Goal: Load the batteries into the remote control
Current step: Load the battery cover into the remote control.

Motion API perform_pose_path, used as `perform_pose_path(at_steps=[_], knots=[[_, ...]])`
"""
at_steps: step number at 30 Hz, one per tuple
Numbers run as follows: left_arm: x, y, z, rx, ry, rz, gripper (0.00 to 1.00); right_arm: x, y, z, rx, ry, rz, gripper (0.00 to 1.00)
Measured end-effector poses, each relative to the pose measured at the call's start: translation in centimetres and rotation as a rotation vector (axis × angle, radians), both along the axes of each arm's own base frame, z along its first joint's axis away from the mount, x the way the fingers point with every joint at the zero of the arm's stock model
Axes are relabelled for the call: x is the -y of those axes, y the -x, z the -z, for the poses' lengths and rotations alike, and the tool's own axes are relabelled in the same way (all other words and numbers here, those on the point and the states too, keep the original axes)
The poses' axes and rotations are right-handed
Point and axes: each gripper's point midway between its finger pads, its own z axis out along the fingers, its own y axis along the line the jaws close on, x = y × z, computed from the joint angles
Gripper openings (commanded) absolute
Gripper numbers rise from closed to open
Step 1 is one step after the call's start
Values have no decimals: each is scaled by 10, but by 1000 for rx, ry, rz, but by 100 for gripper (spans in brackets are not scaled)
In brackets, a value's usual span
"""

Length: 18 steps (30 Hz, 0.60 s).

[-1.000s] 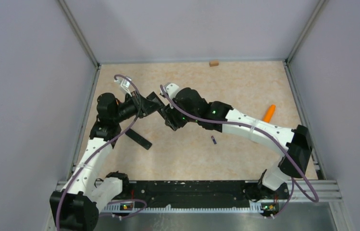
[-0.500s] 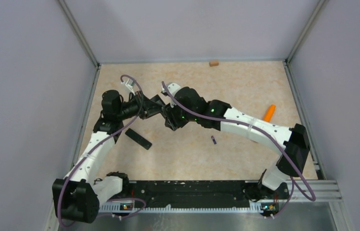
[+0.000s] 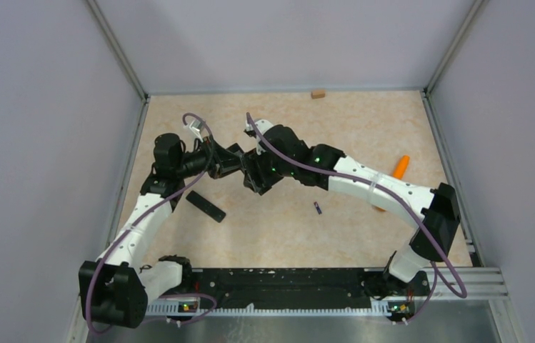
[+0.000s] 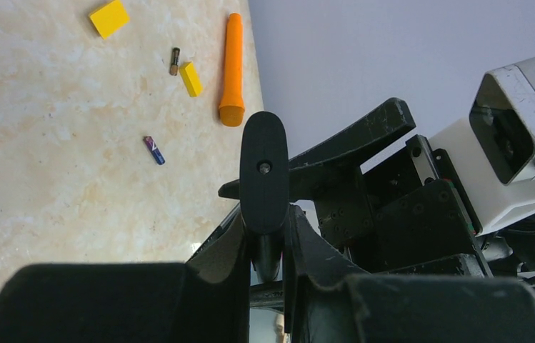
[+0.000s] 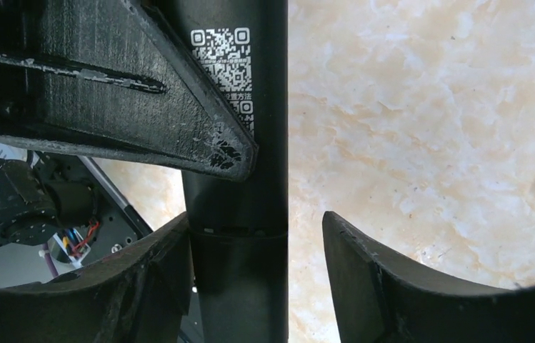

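The task looks to be in its early part: no battery is in the remote control (image 4: 264, 164) yet. The left gripper (image 4: 267, 239) is clamped on the remote's lower end and holds it off the table (image 3: 364, 121), narrow edge toward the left wrist camera. The right gripper (image 5: 253, 221) straddles the same body from the other side. In the right wrist view the remote's back, with its printed code label, runs between the two fingers. One finger (image 5: 146, 282) lies against it, while the other stands visibly apart, so this hand is spread and not yet squeezing. Both loose batteries lie on the table, away from the hands. A purple-and-blue battery (image 4: 153, 150) sits alone, and a darker battery (image 4: 174, 61) lies just beside a yellow block (image 4: 191, 78), near the orange stick (image 4: 232, 68). A flat black strip (image 3: 205, 206) lies on the table below the left arm. It may be the battery cover, but that cannot be told, nor whether the compartment is open. By this reading, the picking, orienting and seating of each battery, and closing the remote, are all left to do.
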Motion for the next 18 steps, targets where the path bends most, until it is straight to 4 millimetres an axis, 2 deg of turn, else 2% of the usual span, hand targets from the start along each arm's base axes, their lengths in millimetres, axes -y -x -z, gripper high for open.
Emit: perform_pose_path(at_steps=[6, 11, 18], knots=[[0, 1, 3, -20, -2, -1, 0, -1, -3, -2, -16, -28, 17, 91], [-1, 0, 3, -22, -3, -7, 0, 3, 5, -6, -34, -95, 3, 97], [-2, -2, 4, -23, -5, -16, 0, 10, 17, -27, -58, -246, 45, 98]])
